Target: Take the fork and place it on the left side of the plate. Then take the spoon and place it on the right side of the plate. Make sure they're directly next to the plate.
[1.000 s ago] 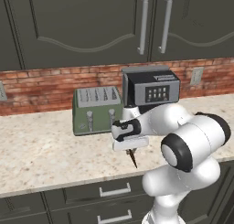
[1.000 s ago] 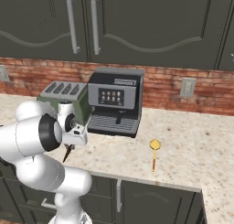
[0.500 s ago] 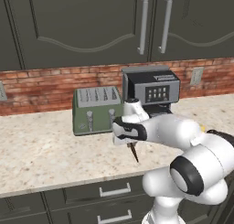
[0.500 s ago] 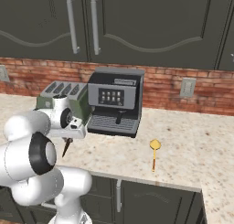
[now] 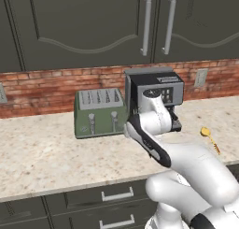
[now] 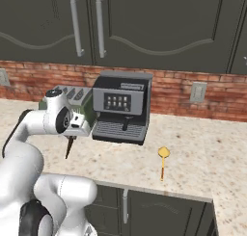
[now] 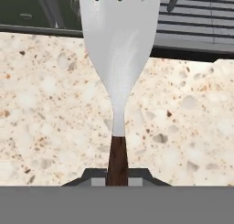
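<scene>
A speckled beige counter (image 6: pixel 202 158) runs under dark cabinets (image 6: pixel 144 28) and a brick backsplash (image 5: pixel 42 90), carrying a green toaster (image 5: pixel 99 112) and a black coffee machine (image 6: pixel 120 112). The gripper (image 6: pixel 72 134) hovers above the counter before the toaster, clamped on the fork (image 7: pixel 119 67) by its dark handle (white tines pointing away from the hand). The spoon (image 6: pixel 163 160) lies well apart, right of the coffee machine.

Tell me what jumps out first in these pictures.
The white arm's gripper holds the fork up off the speckled counter, in front of the green toaster. Beside the toaster stands a dark coffee machine. The yellow spoon lies alone on the counter, right of the coffee machine.
</scene>
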Available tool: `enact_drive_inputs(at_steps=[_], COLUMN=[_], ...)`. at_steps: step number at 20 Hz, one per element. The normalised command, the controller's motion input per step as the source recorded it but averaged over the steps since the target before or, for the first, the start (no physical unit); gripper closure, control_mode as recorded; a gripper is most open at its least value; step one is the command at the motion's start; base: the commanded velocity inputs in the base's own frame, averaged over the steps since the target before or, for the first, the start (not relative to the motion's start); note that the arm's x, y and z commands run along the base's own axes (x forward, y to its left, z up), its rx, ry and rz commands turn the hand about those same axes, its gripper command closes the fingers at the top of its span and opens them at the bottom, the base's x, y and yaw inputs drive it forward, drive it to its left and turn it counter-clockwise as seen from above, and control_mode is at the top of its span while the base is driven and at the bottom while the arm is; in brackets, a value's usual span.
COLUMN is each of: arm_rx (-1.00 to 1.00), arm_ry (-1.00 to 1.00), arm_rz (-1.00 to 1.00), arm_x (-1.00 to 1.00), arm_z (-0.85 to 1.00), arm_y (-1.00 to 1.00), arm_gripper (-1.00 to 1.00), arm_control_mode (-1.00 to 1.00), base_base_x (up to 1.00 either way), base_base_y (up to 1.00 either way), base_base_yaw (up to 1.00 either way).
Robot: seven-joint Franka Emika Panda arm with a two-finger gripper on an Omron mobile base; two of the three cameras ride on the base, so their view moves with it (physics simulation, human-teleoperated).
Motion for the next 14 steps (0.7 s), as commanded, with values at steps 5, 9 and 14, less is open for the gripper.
enact_drive_inputs(at_steps=[5,9,14], arm_rx=[0.0,-0.01,-0.02], arm_ry=[-0.15,-0.2,-0.25], arm_rz=[0.01,0.02,0.09], arm_x=[-0.22,-0.46,-0.62], arm_z=[0.8,0.48,0.33], arm_y=[-0.06,0.02,0.05], arm_gripper=[1.0,1.0,1.0], arm_control_mode=[-1.0,-1.0,-1.0], base_base_x=[0.0,0.0,0.0], base_base_y=[0.0,0.0,0.0], base_base_yaw=[0.0,0.0,0.0])
